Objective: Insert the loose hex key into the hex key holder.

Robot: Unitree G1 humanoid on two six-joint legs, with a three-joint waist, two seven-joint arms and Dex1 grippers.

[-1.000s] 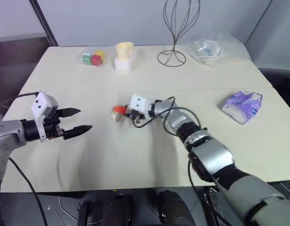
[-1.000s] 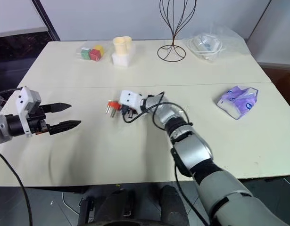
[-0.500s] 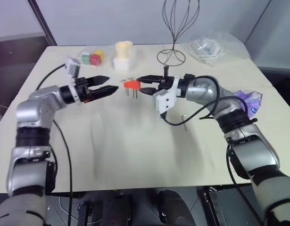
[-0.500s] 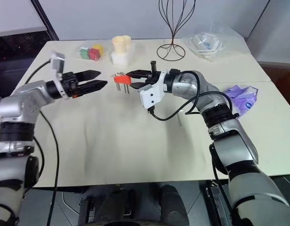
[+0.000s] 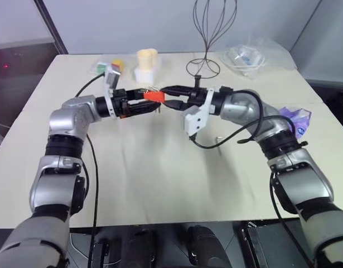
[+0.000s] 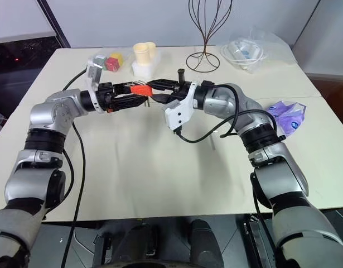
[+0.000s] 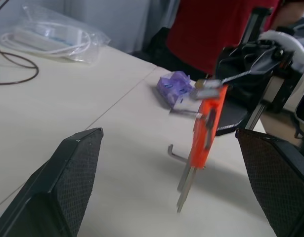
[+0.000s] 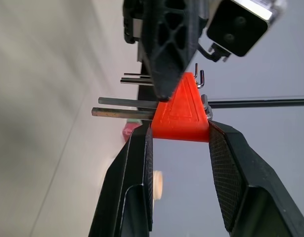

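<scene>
The loose hex key (image 5: 218,138), a thin grey L-shaped rod, is seen lying flat on the cream bench (image 5: 160,184), below the right forearm. Further back, the hex key holder (image 6: 140,89), a small red-orange block with metal keys sticking out of it, is held above the bench by the right gripper (image 8: 180,138), jaws closed on its sides. The left gripper (image 6: 139,96) is spread wide around the holder. Coloured blocks (image 5: 111,67), a wire stand (image 5: 203,61) and a plastic bag (image 5: 252,56) are set at the far edge.

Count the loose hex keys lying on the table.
1: the loose hex key lies on the table beneath the right arm, apart from the hex key holder gripped in the air by the right gripper. The arms could hide others.
</scene>
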